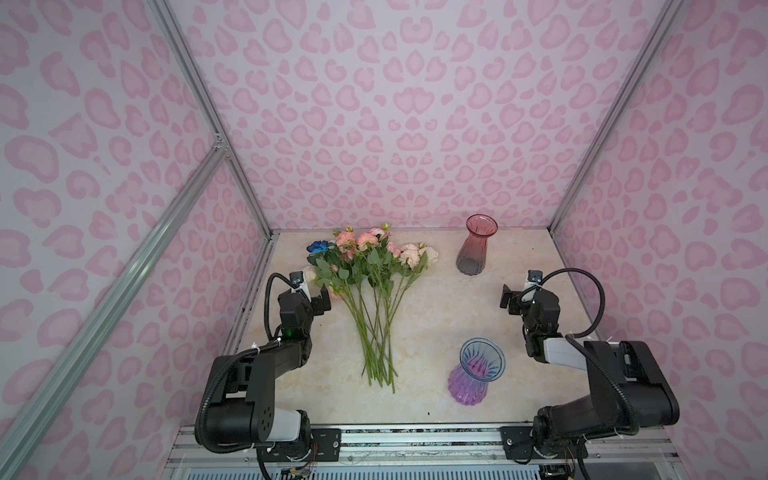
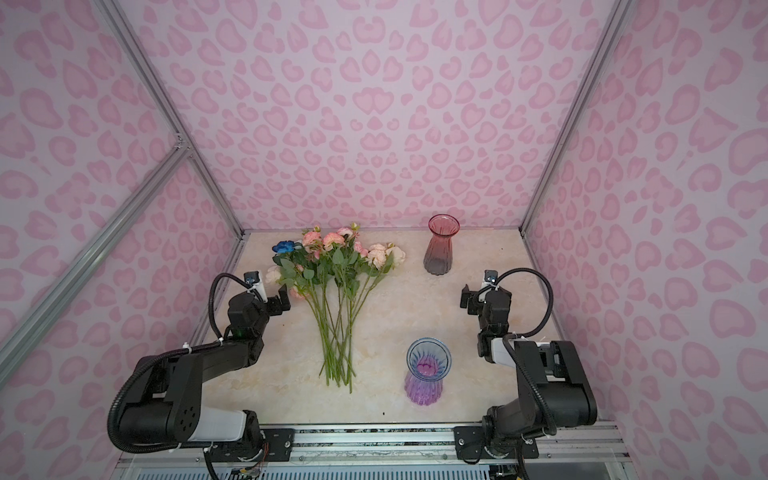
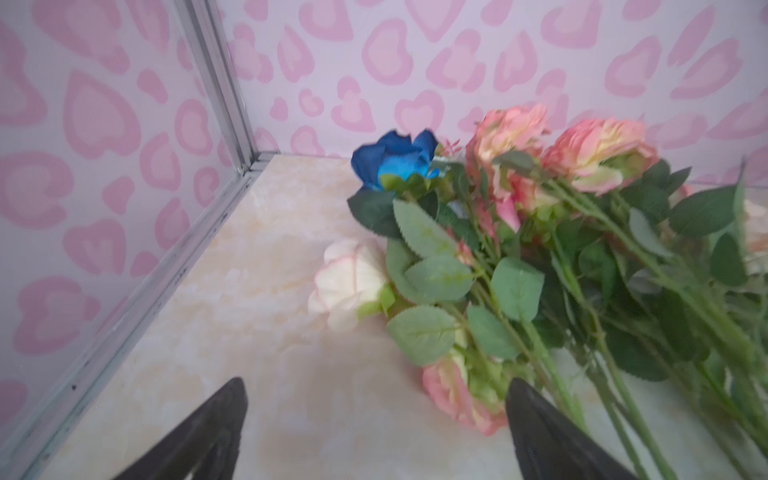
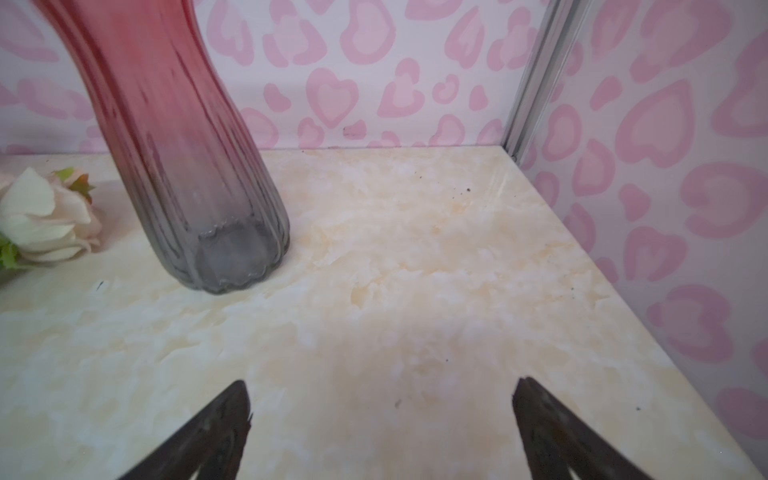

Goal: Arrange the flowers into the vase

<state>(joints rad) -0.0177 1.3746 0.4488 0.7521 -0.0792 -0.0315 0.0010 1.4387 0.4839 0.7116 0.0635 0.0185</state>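
Observation:
The flowers [image 1: 372, 286] lie in a loose bundle on the marble tabletop, blooms toward the back wall and stems fanning toward the front; both top views show them [image 2: 332, 286]. A deep blue rose [image 3: 395, 164], a cream rose [image 3: 353, 282] and pink blooms [image 3: 598, 153] show in the left wrist view. My left gripper [image 1: 321, 300] [image 3: 376, 388] is open just left of the bundle, with a pink bloom [image 3: 453, 395] beside one finger [image 3: 536, 424]. A red-to-grey vase [image 1: 477, 245] [image 4: 178, 166] stands upright at the back. My right gripper [image 1: 510, 298] [image 4: 381, 384] is open and holds nothing.
A blue-and-purple vase [image 1: 478, 374] [image 2: 426, 372] stands upright near the front, right of the stem ends. Pink patterned walls with aluminium posts [image 3: 220, 83] close in the tabletop [image 4: 415, 270] on three sides. A cream bloom [image 4: 37, 216] lies just beside the red vase.

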